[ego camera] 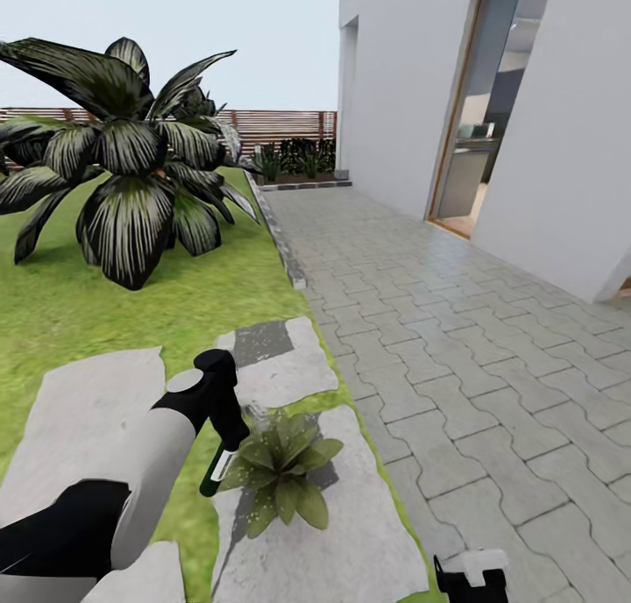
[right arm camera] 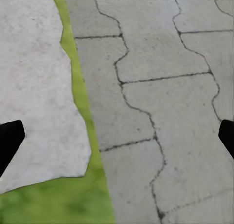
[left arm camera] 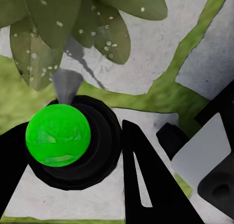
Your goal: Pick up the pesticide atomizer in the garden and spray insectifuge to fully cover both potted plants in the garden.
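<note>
Left gripper [left arm camera: 102, 185] closed around small dark-bodied pesticide atomizer with bright green cap [left arm camera: 58, 134], held just left of low green rosette plant [ego camera: 279, 471] on flat grey stepping stone [ego camera: 350, 533], nozzle aimed at leaves to lay spray. White insectifuge specks [left arm camera: 105, 43] already dotted over leaves. Right gripper [right arm camera: 117, 136] spread wide, empty, parked low at near right above grey interlocking paving [ego camera: 456, 322], clear of spraying. Large striped-leaf palm [ego camera: 123, 173] far left on green lawn [ego camera: 70, 314].

A potted plant [ego camera: 279, 474] sits on a grey stepping stone [ego camera: 368, 533] in grass [ego camera: 105, 305].
</note>
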